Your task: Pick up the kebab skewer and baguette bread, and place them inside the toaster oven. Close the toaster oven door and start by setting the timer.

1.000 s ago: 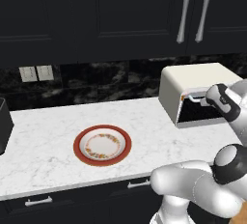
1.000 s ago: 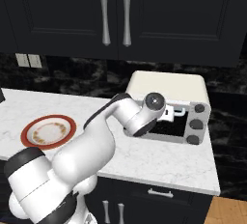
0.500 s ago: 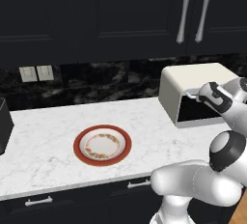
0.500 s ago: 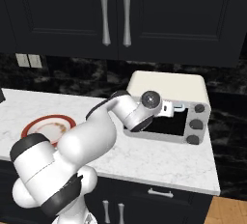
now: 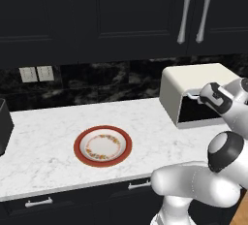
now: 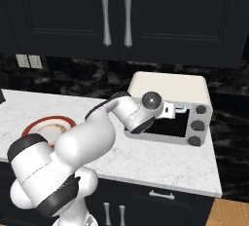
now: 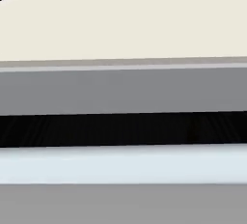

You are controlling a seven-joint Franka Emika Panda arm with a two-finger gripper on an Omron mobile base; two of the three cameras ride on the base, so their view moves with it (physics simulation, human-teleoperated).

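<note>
End effector (image 6: 181, 108) closer, fingertips hidden

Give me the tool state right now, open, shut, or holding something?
Tool: at the top front edge of the toaster oven, by the toaster oven door; fingers hidden, so open or shut cannot be told.

The hand (image 6: 179, 108) sits against the toaster oven's (image 6: 170, 86) upper front edge, its fingers too small to tell apart. The arm covers the toaster oven door's left part. The toaster oven interior is too dark to make out.

Toaster oven (image 6: 170, 86) matt cream; counter (image 5: 48, 141) white marble, smooth.
</note>
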